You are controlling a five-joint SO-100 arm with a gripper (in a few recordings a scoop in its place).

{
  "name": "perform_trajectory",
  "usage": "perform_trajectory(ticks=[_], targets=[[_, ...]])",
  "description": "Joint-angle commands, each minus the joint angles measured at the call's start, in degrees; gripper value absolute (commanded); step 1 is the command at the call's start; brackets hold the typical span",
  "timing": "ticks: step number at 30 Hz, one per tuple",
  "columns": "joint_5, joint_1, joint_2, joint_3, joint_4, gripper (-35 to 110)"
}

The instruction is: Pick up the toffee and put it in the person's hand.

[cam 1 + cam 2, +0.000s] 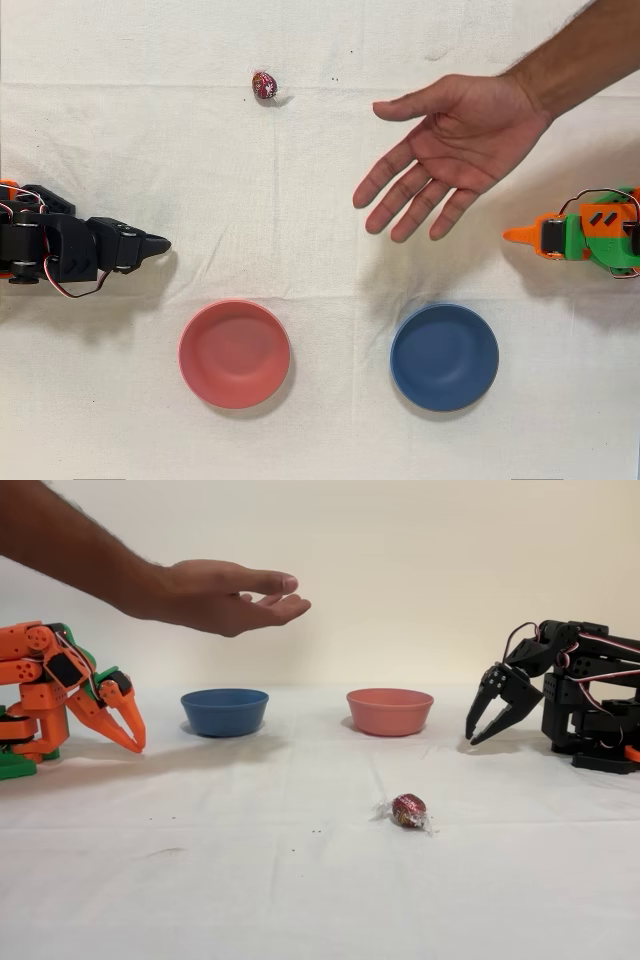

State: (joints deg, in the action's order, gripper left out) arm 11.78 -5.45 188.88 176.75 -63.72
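Toffee point(408, 810): lay alone on the cloth, well apart from your gripper point(478, 732).
Gripper: jaws shut, holding nothing, parked low.
Person's hand point(447, 150): hovered palm-up, ready for your delivery.

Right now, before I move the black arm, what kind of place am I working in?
Most likely a lab or hobby tabletop test rig: a white cloth covers the table against a plain wall, two small desktop arms face each other, the black arm and an idle orange one, with two bowls and a toffee as props.
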Motion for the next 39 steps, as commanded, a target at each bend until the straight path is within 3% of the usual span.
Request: perform_trajectory(ticks=[1, 39], targets=[[0.44, -0.44, 4.04, 0.79, 0.09, 0], [1.76, -0.97, 4.04, 0.97, 0.09, 0]])
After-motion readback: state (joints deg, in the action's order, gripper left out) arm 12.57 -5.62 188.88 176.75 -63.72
